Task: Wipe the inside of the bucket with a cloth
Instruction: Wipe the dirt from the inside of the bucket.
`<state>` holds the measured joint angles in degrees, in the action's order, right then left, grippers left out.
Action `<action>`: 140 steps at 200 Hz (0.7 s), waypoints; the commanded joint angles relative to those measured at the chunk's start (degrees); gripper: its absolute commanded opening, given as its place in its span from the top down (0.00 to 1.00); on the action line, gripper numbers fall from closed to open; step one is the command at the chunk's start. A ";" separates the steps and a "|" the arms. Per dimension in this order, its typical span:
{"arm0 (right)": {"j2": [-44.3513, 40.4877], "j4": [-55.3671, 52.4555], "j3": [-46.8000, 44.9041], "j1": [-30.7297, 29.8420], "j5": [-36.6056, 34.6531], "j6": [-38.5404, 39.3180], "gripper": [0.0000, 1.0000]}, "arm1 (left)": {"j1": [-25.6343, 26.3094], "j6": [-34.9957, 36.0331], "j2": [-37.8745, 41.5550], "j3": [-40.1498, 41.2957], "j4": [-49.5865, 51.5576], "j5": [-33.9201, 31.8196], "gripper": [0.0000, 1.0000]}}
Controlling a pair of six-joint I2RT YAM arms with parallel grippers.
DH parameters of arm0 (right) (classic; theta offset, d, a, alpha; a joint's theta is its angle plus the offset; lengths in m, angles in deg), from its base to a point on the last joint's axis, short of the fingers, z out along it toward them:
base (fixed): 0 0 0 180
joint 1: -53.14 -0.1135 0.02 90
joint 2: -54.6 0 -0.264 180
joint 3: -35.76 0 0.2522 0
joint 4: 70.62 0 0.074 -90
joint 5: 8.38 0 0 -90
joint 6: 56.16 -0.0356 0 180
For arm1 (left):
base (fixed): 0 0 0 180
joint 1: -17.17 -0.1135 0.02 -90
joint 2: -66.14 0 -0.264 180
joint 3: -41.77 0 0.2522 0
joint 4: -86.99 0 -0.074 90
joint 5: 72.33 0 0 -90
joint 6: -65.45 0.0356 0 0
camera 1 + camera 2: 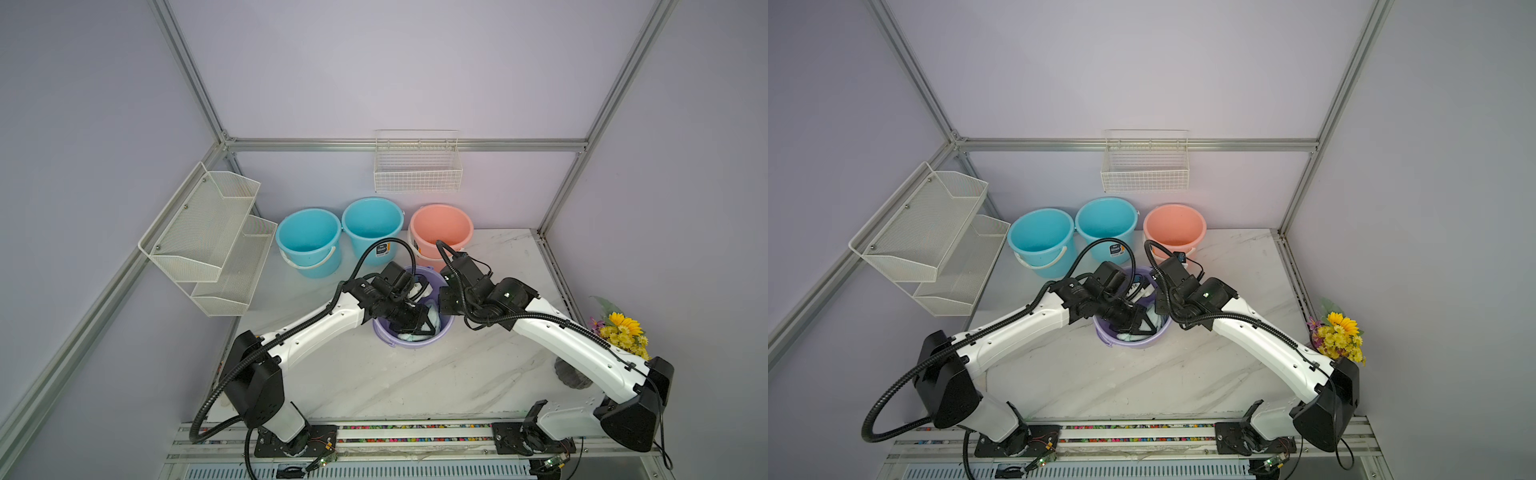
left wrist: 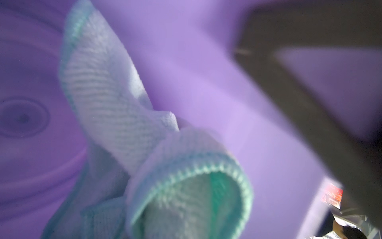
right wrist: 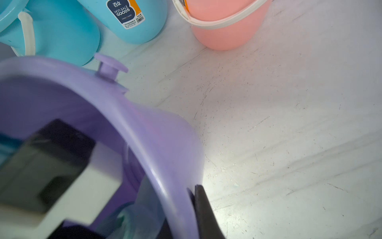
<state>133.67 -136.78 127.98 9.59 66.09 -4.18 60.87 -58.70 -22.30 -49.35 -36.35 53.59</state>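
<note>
Left gripper [image 1: 424, 327], pinched on the cloth [image 2: 115, 107], sits inside the bucket [image 1: 415, 344], its wall just beside. Right gripper [image 3: 195, 198] clamps the rim alongside.

Dark sticker [image 3: 125, 12] on blue bucket [image 3: 144, 31], "HOT-SALE GOODS", smaller line perhaps "NO.101"

— In a top view, where do the left gripper [image 1: 423, 323] tips end?
— Cannot tell. Its own body covers them inside the bucket [image 1: 415, 344], and most of the cloth [image 1: 434, 313] too.
— The wrist views?
— Left: the near cloth fold and the right finger are blurred. Right: the bucket wall hides most of one jaw; the right finger [image 3: 204, 211] shows. The edge cuts off the blue buckets [image 3: 62, 35] and pink bucket [image 3: 225, 31].
— The pot [image 1: 568, 375]?
— Partly behind the right arm [image 1: 582, 347].
</note>
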 commanded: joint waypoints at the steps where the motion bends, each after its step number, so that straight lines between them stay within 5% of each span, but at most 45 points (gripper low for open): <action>1: -0.84 4.16 2.35 -0.04 -0.48 -0.65 1.00 | 0.73 2.46 3.47 -2.66 5.95 3.48 1.00; 51: 0.45 4.39 2.73 -0.04 -0.30 -0.43 1.00 | 0.88 10.13 1.44 -6.14 20.31 -10.08 1.00; 140: 0.12 3.80 2.75 -0.02 -0.20 -0.45 1.00 | 2.25 13.89 -14.91 -9.36 20.36 -28.53 1.00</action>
<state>135.15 -136.34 128.37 9.30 67.18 -3.13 62.33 -47.40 -34.41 -56.32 -18.54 33.20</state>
